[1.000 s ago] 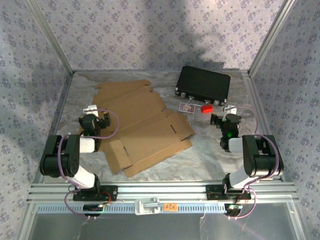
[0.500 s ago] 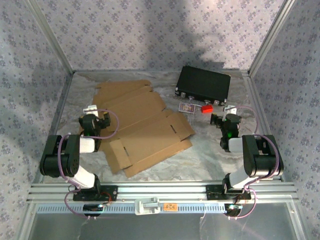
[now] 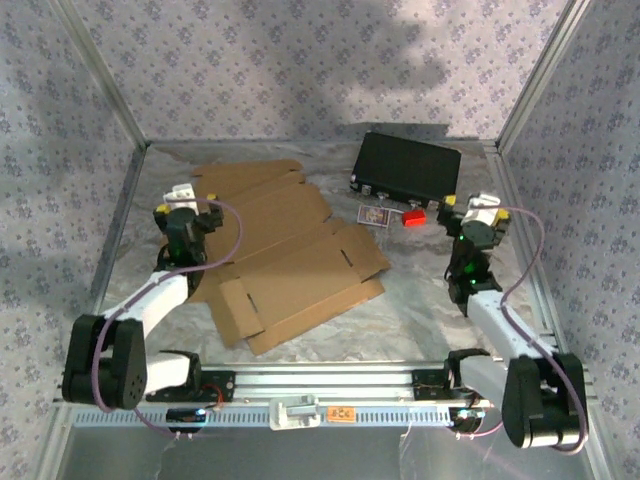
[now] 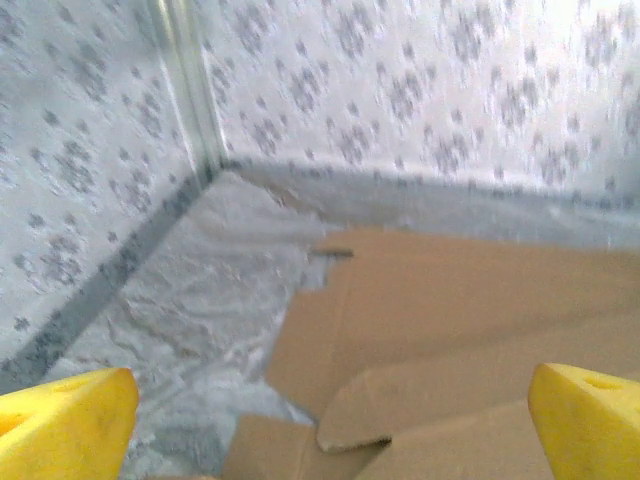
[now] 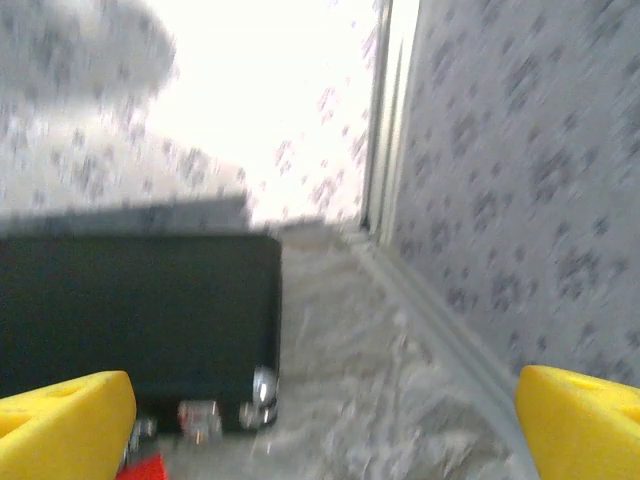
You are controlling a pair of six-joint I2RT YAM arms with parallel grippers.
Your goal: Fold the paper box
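The paper box [image 3: 285, 255] lies unfolded and flat on the desk [image 3: 420, 290], left of centre in the overhead view. Its flaps spread toward the upper left and the lower middle. The left tool [image 3: 185, 205] stands open over the sheet's left edge, in the upper left of the frame. In its wrist view the yellow fingers [image 4: 65, 425] sit wide apart in the two bottom corners, with brown cardboard between and beyond them, and hold nothing. The right tool [image 3: 476, 207] is also open and empty, at the right of the overhead frame, well apart from the box. A black case [image 3: 405, 168] sits at upper middle, with a small red block [image 3: 413, 217] and a card [image 3: 373, 214] just below it.
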